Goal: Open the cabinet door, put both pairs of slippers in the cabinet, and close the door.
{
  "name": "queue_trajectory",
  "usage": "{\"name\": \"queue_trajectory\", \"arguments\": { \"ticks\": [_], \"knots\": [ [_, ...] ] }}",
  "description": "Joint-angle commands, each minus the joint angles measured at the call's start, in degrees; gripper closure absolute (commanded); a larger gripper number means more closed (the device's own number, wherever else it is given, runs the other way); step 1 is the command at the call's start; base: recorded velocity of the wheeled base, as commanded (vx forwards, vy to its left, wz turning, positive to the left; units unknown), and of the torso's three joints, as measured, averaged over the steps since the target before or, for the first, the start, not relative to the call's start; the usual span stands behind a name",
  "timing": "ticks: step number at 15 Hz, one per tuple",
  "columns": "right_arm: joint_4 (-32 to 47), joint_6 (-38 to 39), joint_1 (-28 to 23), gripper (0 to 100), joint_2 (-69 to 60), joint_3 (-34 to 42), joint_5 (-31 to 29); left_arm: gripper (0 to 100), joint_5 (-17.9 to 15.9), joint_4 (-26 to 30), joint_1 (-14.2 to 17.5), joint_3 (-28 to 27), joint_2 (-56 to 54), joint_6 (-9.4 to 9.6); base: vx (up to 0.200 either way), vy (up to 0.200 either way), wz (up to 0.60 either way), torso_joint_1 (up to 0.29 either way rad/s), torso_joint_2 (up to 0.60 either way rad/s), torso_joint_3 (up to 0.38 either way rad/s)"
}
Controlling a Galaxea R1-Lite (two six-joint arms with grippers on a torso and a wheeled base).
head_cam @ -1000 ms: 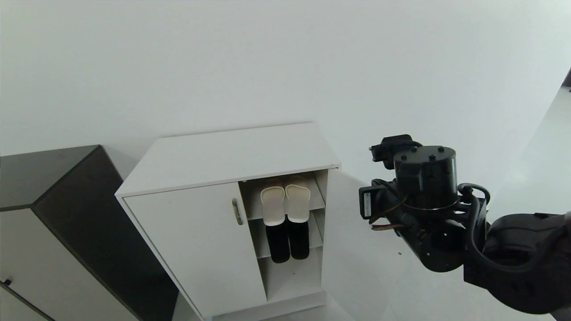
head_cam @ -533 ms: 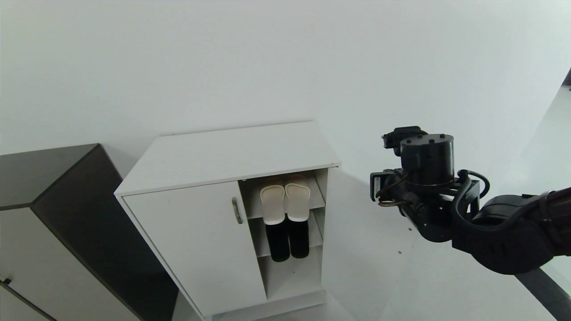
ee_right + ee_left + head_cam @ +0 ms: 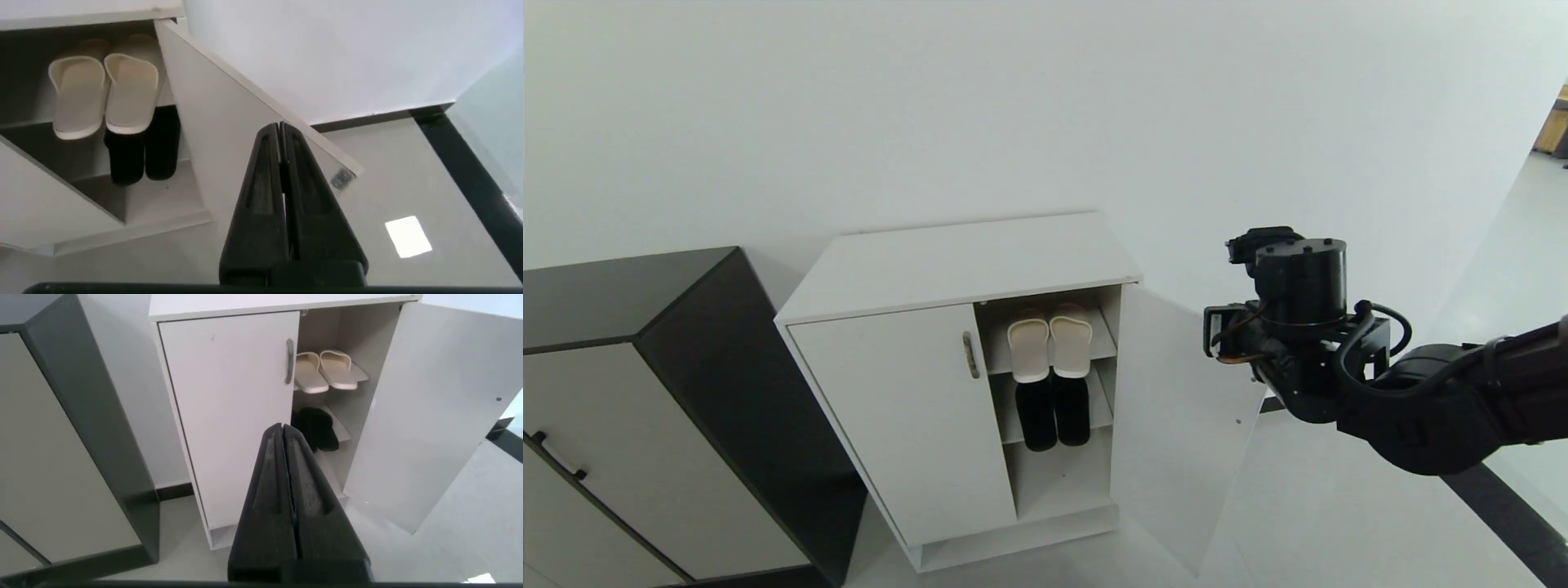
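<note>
The white cabinet [image 3: 956, 261] stands against the wall with its left door [image 3: 907, 408] closed and its right door [image 3: 1176, 425] swung wide open. A white pair of slippers [image 3: 1049, 347] lies on the upper shelf, and a black pair [image 3: 1054, 416] sits on the shelf below. My right arm [image 3: 1298, 343] hangs beside the open door's free edge. In the right wrist view my right gripper [image 3: 282, 131] is shut and holds nothing, just off the door's edge. My left gripper [image 3: 283, 433] is shut and holds nothing, in front of the closed door.
A dark cabinet [image 3: 621, 294] with pale doors stands close to the white cabinet's left. The floor to the right carries a black strip [image 3: 1503, 506]. The bottom compartment [image 3: 1054, 482] holds nothing. A metal handle [image 3: 969, 355] is on the closed door.
The head camera has shifted, so the cabinet sits further right in the picture. My right arm has moved a little way toward the open door's edge.
</note>
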Motion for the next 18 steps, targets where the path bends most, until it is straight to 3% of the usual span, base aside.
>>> {"name": "queue_trajectory", "arguments": {
  "ticks": [1,8,18],
  "knots": [
    [0.30,0.90,-2.25,100,2.22,-2.10,1.18,100,0.01,0.00,0.02,0.00,-0.01,0.02,0.000,0.000,0.00,0.000,0.00,0.000],
    [0.30,2.83,-8.40,100,7.49,-6.76,6.19,100,0.01,0.00,0.02,0.00,-0.01,0.02,0.000,0.000,0.00,0.000,0.00,0.000],
    [0.12,2.92,-11.48,100,12.41,-8.43,8.30,100,0.01,0.00,0.02,0.00,-0.01,0.02,0.000,0.000,0.00,0.000,0.00,0.000]
  ]
}}
